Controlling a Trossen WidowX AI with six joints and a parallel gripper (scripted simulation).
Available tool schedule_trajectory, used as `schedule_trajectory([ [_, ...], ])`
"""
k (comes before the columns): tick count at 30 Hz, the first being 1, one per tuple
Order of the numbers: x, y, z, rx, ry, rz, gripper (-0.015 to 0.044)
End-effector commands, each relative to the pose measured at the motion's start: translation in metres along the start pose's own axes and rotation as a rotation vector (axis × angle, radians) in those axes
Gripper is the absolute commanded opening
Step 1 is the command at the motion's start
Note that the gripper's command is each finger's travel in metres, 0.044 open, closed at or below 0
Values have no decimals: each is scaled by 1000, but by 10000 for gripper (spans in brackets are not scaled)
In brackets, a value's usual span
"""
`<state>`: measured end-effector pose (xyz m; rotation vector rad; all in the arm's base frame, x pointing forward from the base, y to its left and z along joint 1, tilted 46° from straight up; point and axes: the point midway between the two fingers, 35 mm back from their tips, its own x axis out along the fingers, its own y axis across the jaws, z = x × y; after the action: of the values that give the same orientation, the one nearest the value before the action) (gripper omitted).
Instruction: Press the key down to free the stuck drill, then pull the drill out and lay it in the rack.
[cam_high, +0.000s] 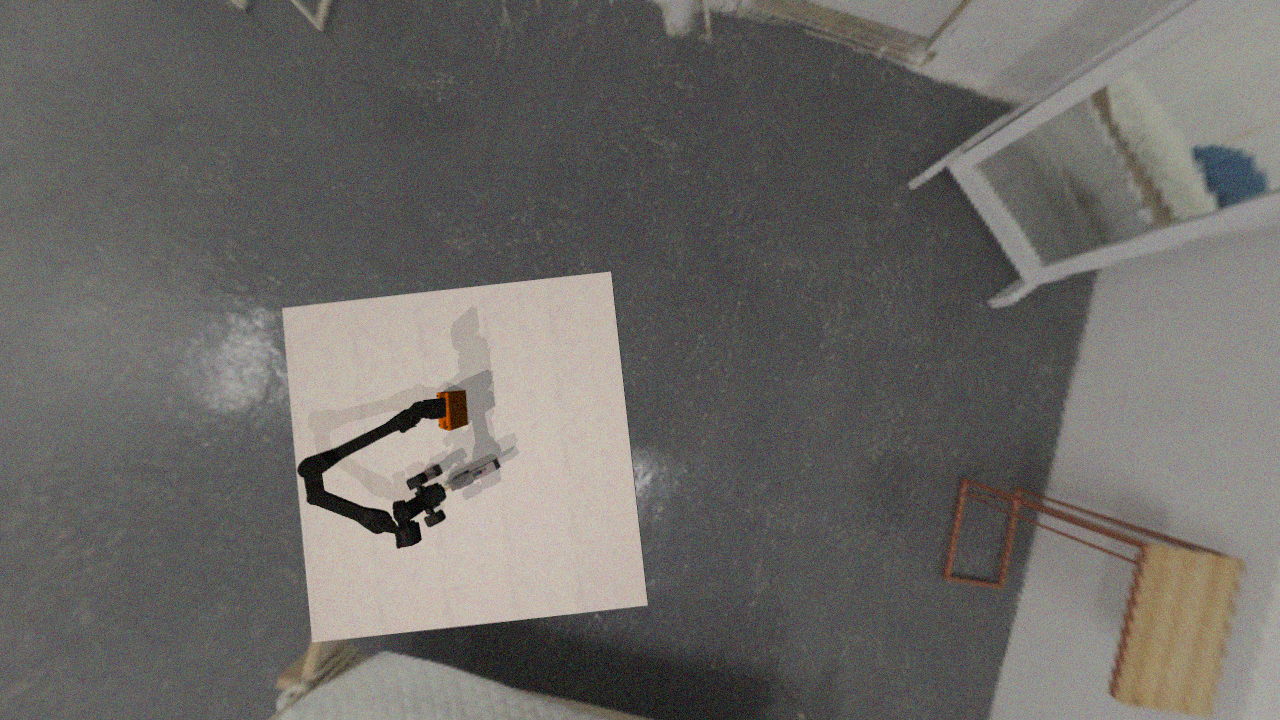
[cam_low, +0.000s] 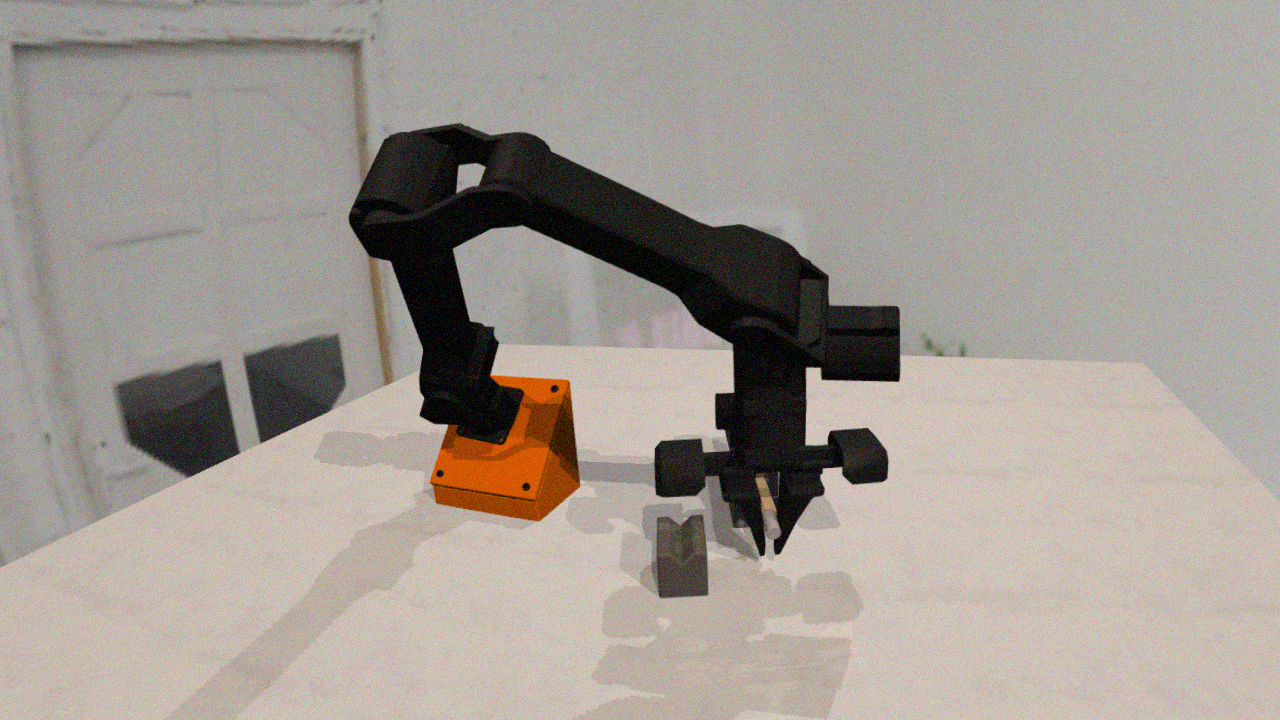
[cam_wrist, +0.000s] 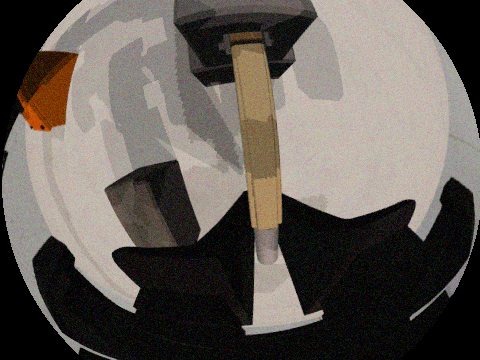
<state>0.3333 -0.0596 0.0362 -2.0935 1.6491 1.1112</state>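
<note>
My gripper (cam_wrist: 257, 195) (cam_low: 768, 530) is shut on the drill (cam_wrist: 260, 140) (cam_low: 763, 495), a tan rod with a silver tip, held near that tip. In the wrist view the drill runs away from the fingers to the grey housing (cam_wrist: 240, 0) (cam_high: 477, 470), with its far end at the housing's mouth. The rack (cam_wrist: 150, 207) (cam_low: 680, 555), a dark grey V-notched block, stands on the table just left of the gripper and is empty. I cannot make out the key. The housing is hidden behind the gripper in the exterior view.
The arm's orange base block (cam_low: 510, 447) (cam_wrist: 47, 90) (cam_high: 452, 409) stands behind and left of the rack. All of it is on a white square table (cam_high: 537, 555) (cam_low: 984, 537). Furniture stands on the floor far from the table.
</note>
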Motion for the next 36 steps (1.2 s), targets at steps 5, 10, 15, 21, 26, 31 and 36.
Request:
schedule_trajectory([
  [5, -3, -1, -15, 3, 5, -6, 0],
  [10, -3, -1, -23, 3, 5, -6, 0],
  [15, -4, -1, -29, 3, 5, -6, 0],
  [21, -4, -1, -37, 3, 6, -6, 0],
  [26, -4, -1, -46, 3, 6, -6, 0],
  [31, -5, 0, -45, 3, 6, -6, 0],
  [36, -7, 0, -44, 3, 6, -6, 0],
])
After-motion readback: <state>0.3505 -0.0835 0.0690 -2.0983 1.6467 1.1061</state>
